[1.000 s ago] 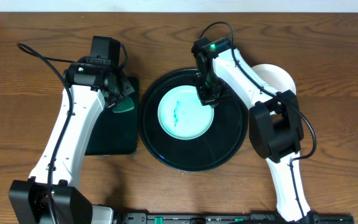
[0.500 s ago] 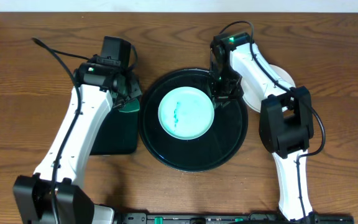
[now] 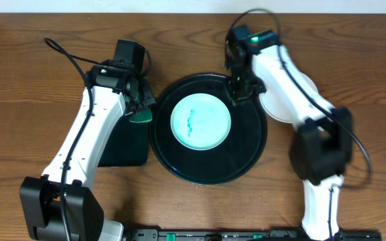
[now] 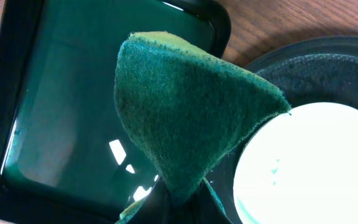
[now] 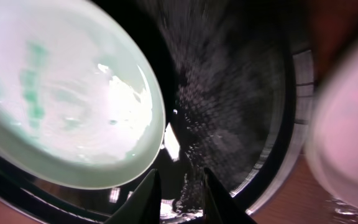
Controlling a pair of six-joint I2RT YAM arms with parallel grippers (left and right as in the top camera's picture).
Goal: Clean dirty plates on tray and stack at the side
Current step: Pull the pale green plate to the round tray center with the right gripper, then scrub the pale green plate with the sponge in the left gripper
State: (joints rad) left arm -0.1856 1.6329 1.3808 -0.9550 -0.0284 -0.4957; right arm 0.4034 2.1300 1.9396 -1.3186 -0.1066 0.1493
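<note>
A pale-mint plate (image 3: 200, 124) with green smears lies in the round black tray (image 3: 246, 150); it also shows in the right wrist view (image 5: 61, 93) and the left wrist view (image 4: 309, 168). My left gripper (image 3: 138, 110) is shut on a green sponge (image 4: 185, 106) and holds it above the gap between the rectangular tray and the round tray. My right gripper (image 5: 179, 193) is open and empty over the round tray's far right part (image 3: 240, 90), beside the plate and apart from it. A white plate (image 3: 277, 104) lies on the table right of the tray, partly hidden by the right arm.
A black rectangular tray (image 3: 122, 144) with a wet glossy floor (image 4: 55, 124) lies left of the round tray, touching it. The table is brown wood (image 3: 354, 80). The right arm's elbow hangs over the table's right side.
My right gripper has moved from the plate's far right edge toward the tray's far right rim, leaving the plate in place. The left arm has shifted slightly toward the round tray with the sponge.
</note>
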